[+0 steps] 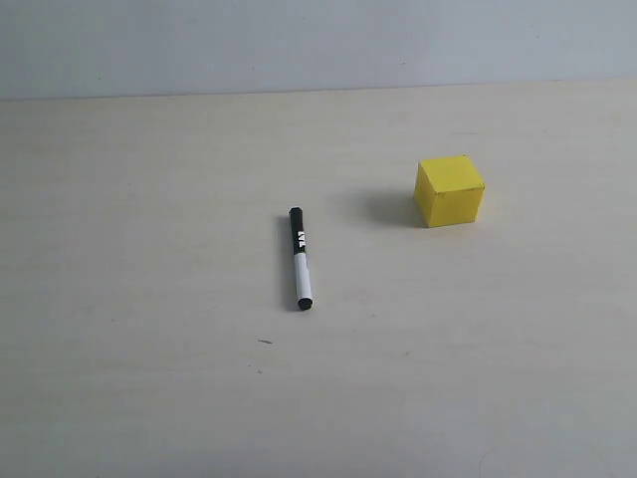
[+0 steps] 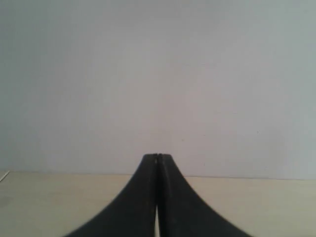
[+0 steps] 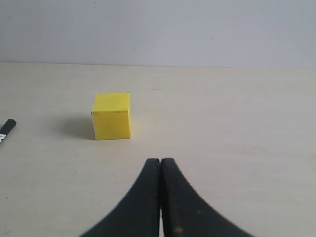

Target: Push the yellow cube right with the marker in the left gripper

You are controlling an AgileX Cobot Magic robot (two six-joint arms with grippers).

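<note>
the marker [image 1: 300,258] is lying flat and loose on the surface [image 1: 149,378], a little left of the middle of the scene, with neither gripper touching it. it is running roughly from far to near, its black cap half pointing to the far side, its white barrel coming toward the near side and ending in a small black tip. white lettering is showing on the black half, too small to read.

the yellow cube [image 1: 449,191] is sitting on the surface to the right of the marker and somewhat farther back, well apart from it. it is casting a soft shadow [image 1: 383,207] to its left, toward the marker.

the left gripper [image 2: 157,157] is showing its two black fingers pressed together with nothing between them, and it is facing the wall over a strip of the surface. the right gripper [image 3: 161,160] is also holding its fingers pressed together and is carrying nothing; in its view the cube is standing beyond the fingertips, apart from them, and the marker's black cap end is peeking in at the frame edge.

the surface is showing a pale beige, faintly grained finish, and a small dark speck [image 1: 265,342] is lying on it nearer than the marker. at the far side the surface is meeting a plain, pale grey-blue wall [image 1: 299,40].
</note>
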